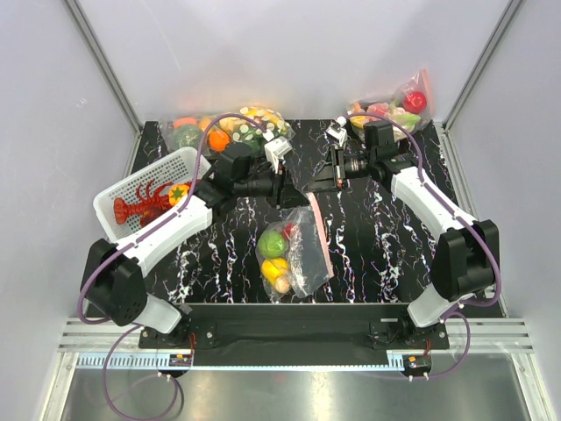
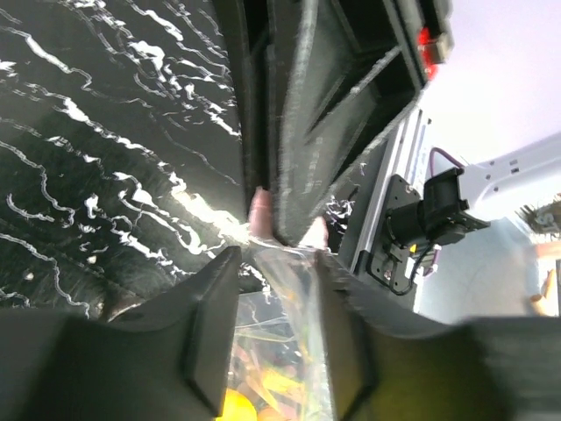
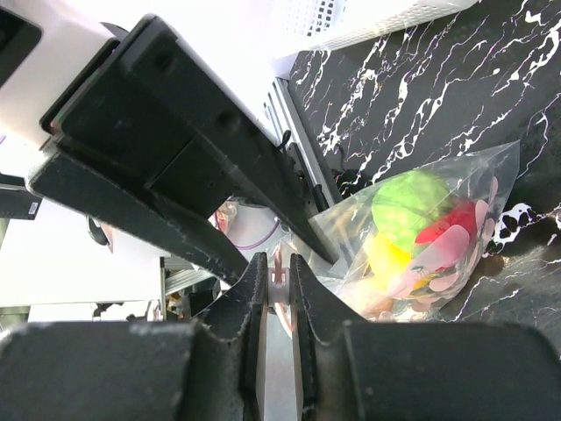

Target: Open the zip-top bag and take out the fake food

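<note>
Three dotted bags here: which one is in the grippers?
The middle bag holding a green fruit: right gripper pinches its pink strip. The back-left bag and back-right bag lie untouched.

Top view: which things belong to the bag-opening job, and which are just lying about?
Job: zip-top bag, fake food inside it, left hand, right hand.
Lying about: white basket, red lobster in it, dotted bag of oranges and greens, dotted bag with a red apple.

Top camera looks down from behind; the 2 wrist cameras, very close, share the zip-top bag [image 1: 305,250].
</note>
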Motion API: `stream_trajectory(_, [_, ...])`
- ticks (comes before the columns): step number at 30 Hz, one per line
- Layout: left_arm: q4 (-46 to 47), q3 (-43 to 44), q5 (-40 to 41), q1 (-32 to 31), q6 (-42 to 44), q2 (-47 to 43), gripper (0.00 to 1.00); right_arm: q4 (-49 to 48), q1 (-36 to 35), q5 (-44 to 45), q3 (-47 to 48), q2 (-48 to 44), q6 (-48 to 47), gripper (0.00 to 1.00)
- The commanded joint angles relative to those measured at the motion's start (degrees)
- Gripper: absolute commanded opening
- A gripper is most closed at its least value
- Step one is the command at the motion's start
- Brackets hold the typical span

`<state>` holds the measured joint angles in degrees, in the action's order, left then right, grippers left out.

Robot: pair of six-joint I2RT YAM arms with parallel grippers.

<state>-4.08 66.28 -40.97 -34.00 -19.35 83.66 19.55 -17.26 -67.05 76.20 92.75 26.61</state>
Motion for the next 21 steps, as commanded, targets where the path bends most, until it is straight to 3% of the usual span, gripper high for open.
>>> stream_trajectory(1, [5.8, -0.2, -2.4, 0.1, -1.0, -0.3, 0.37, -0.7, -0.5, -0.7, 1.8, -2.6, -0.2, 0.0])
stream_trajectory(2, [6.3, -0.4, -2.8, 0.1, -1.7, -0.2, 0.26, -0.6, -0.5, -0.5, 1.8, -2.8, -0.3, 0.0])
stream_trajectory(5, [8.1, -1.2, -3.8, 0.1, -3.3, 0.2, 0.1, -0.2, -0.4, -0.2, 1.7, -3.4, -0.4, 0.01])
stream_trajectory(8, [9.6, -1.6, -3.9, 0.1, -4.2, 0.4, 0.02, 0.1, -0.4, 0.3, 1.4, -4.1, -0.5, 0.13])
stream_trajectory(9, [9.8, -1.6, -3.9, 0.2, -4.3, 0.4, 0.0, 0.6, -0.4, 0.5, 1.3, -4.2, -0.7, 0.24])
stream_trajectory(12, [10.2, -1.7, -3.9, 0.1, -4.7, 0.5, 0.0, 0.7, -0.5, 0.8, 0.4, -5.0, -0.7, 0.39])
stream_trajectory(16, [11.1, -2.0, -3.9, 0.1, -5.7, 0.5, 0.0, 1.0, -0.4, 1.6, -1.2, -6.3, -1.0, 0.46])
stream_trajectory(21, [11.6, -2.6, -3.5, 0.1, -6.1, 0.3, 0.0, 1.7, -0.4, 2.4, -2.0, -7.0, -1.6, 0.46])
